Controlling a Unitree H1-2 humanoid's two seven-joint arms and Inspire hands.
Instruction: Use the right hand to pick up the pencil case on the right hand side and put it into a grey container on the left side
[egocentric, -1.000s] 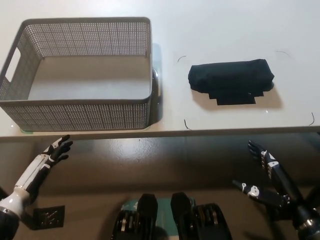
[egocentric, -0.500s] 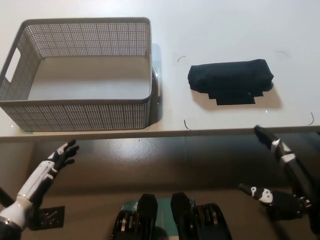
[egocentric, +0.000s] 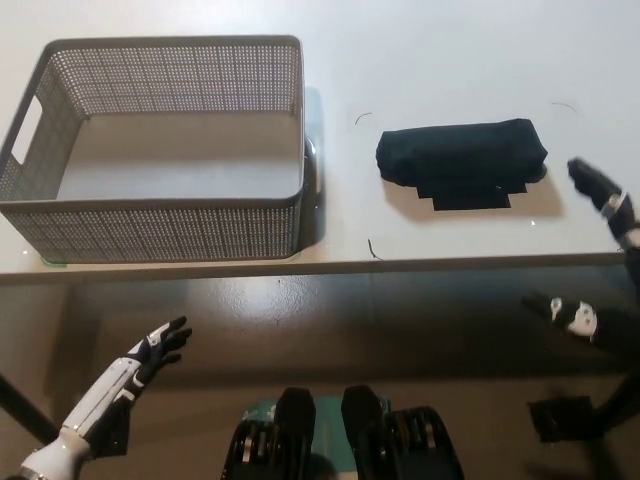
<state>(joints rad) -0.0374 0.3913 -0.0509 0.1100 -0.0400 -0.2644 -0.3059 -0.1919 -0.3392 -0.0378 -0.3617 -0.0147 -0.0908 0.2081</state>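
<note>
Right hand risen beside dark pencil case.

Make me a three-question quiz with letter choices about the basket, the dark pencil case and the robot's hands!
1. Where is the pencil case?
A. in the basket
B. on the table, right of the basket
C. in a hand

2. What colour is the basket?
A. grey
B. red
C. yellow

3. What is the right hand doing?
A. holding the case
B. open, holding nothing
C. inside the basket

Answers:
1 B, it lies on the white table.
2 A, its mesh walls are grey.
3 B, its fingers are spread beside the case. The left hand rests low, open.
</note>
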